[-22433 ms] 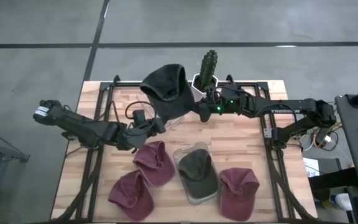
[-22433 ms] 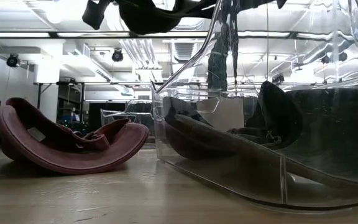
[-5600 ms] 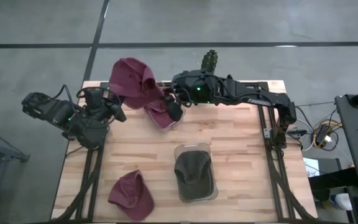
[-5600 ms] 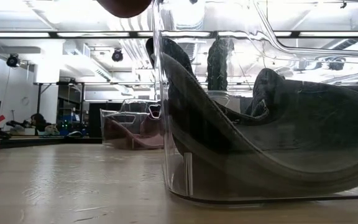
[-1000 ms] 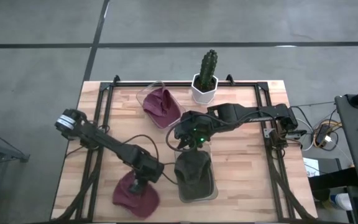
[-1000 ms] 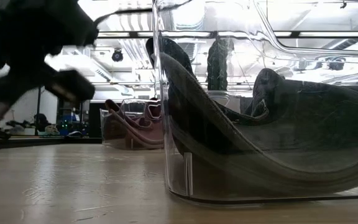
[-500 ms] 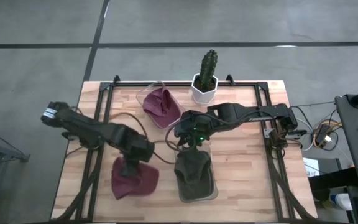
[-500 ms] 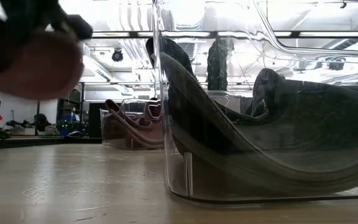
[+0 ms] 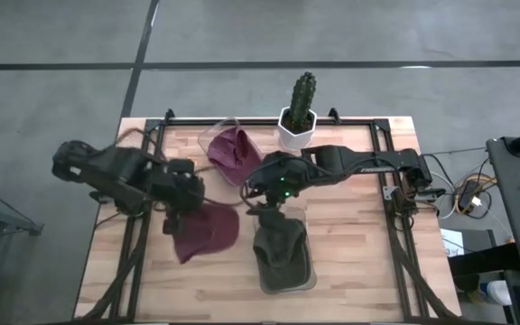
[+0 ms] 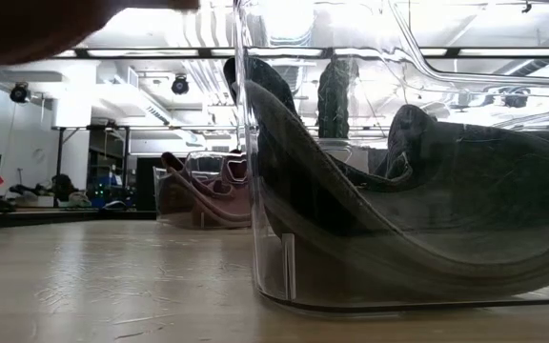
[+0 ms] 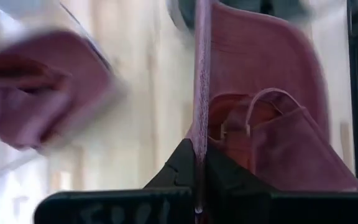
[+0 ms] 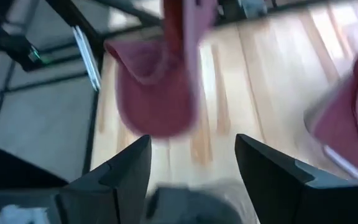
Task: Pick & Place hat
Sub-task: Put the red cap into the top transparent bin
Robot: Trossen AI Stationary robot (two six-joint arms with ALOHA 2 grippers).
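My left gripper (image 9: 177, 215) is shut on a maroon hat (image 9: 208, 231) above the table's left middle; the low view shows this hat (image 10: 46, 24) high above the wood. My right gripper (image 9: 265, 204) stands open over the far end of a clear container (image 9: 303, 271), touching nothing. A dark olive hat (image 9: 283, 255) lies in that container. Its wrist view sees the maroon hat (image 12: 160, 93) beyond its own open fingers (image 12: 129, 171). A second maroon hat (image 9: 235, 153) lies in another clear container (image 9: 208, 140) at the far edge. My left gripper pinches a thin edge of the maroon hat (image 11: 199, 134) between its two fingers; that edge shows end-on in the wrist view. The hat's crown and strap (image 11: 272, 143) spread out to one side of the fingers. The hat is lifted clear of the table.
A cactus in a white pot (image 9: 299, 116) stands at the far edge, right of the far container. Black frame rails (image 9: 143, 244) run along the table's left and right sides. Bare wood (image 9: 359, 244) lies right of the near container.
My left gripper has risen and gone toward the far edge, carrying the maroon hat from the table's near left up clear of the wood. In the low view the hat has climbed to the picture's top. My right gripper has shifted slightly toward the far edge.
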